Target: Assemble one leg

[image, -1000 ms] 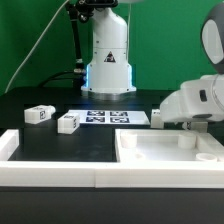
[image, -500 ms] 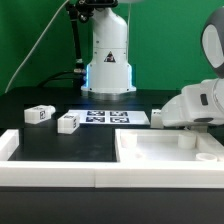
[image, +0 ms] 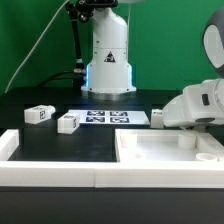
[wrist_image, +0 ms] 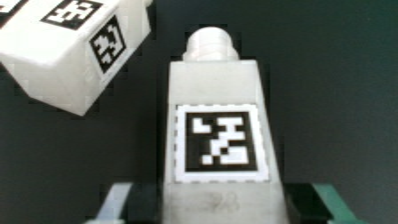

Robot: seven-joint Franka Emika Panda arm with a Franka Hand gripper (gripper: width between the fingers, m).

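In the wrist view a leg [wrist_image: 217, 120] lies lengthwise between my fingers, its square tag facing the camera and its round peg pointing away. My gripper [wrist_image: 217, 206] is closing on its near end, with a gap still on both sides. A second leg [wrist_image: 71, 45] lies close beside it on the black table. In the exterior view my gripper [image: 178, 122] is low at the exterior view's right, behind the large square piece, and the leg between my fingers is hidden there. Two more legs [image: 40, 114] [image: 68, 122] lie at the exterior view's left.
The large flat white square piece with a raised rim [image: 150, 150] lies in front of my hand. The marker board [image: 112, 118] lies mid-table before the robot base [image: 108, 60]. A white wall [image: 50, 172] runs along the front and turns up at the left.
Between one second and half a second ago my hand shifted slightly toward the exterior view's right and down. Since then my fingers have been closing.
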